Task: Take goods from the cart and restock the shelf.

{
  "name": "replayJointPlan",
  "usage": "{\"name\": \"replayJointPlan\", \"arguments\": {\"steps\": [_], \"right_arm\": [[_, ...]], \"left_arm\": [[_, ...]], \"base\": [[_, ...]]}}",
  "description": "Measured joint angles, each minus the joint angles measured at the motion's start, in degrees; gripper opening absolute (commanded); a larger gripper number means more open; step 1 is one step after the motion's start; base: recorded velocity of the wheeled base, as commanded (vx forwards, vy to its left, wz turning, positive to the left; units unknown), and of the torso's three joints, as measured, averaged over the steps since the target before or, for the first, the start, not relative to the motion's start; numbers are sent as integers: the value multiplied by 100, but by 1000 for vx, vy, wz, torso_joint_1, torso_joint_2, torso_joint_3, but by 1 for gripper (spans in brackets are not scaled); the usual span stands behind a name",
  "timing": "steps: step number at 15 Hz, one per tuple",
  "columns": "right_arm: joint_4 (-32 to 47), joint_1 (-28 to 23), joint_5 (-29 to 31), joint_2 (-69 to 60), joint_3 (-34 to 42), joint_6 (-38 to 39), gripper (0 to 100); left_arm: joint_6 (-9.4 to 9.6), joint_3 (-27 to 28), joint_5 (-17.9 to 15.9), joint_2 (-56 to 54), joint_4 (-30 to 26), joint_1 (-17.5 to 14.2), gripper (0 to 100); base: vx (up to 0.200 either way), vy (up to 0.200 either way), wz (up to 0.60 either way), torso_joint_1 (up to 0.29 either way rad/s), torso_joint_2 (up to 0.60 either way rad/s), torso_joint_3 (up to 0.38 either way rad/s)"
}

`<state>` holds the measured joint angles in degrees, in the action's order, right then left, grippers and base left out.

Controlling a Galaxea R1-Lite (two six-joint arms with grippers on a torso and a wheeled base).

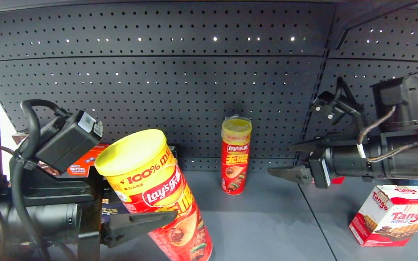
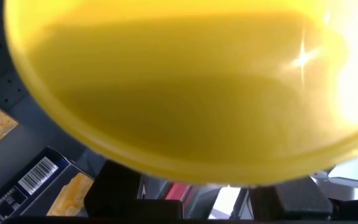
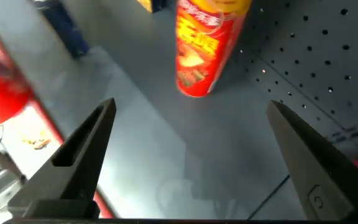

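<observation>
My left gripper (image 1: 151, 214) is shut on a red chip can with a yellow lid (image 1: 158, 192), held tilted above the front left of the grey shelf (image 1: 267, 221). Its yellow lid (image 2: 185, 81) looms close in the left wrist view. A second, smaller chip can (image 1: 235, 156) stands upright at the back of the shelf by the pegboard; it also stands ahead in the right wrist view (image 3: 207, 46). My right gripper (image 1: 292, 159) hangs open to the right of that can, apart from it, with nothing between its fingers (image 3: 73, 162).
A red-and-white wafer box (image 1: 394, 215) sits at the shelf's right. Orange and dark boxes (image 1: 85, 159) lie behind my left arm, and cracker boxes (image 2: 48, 186) lie below it. A black pegboard (image 1: 194, 90) backs the shelf. Bare shelf lies between the standing can and the wafer box.
</observation>
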<state>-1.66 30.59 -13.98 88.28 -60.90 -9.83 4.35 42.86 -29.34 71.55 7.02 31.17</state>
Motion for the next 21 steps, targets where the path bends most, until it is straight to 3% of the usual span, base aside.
{"name": "replayJointPlan", "arguments": {"steps": [4,14,21], "right_arm": [[-1169,-389,-624,733,-61,-27,100],[-2834,-772,-2110,2109,-119,-38,100],[-3173,-783,-2510,2671,-266,-43,100]], "left_arm": [[-1,-1,-2,-2,11,-11,0],[-4,33,-55,100,67,-130,0],[-4,30,-119,105,69,-193,0]], "base": [[0,0,0,0,0,0],[0,0,0,0,0,0],[0,0,0,0,0,0]]}}
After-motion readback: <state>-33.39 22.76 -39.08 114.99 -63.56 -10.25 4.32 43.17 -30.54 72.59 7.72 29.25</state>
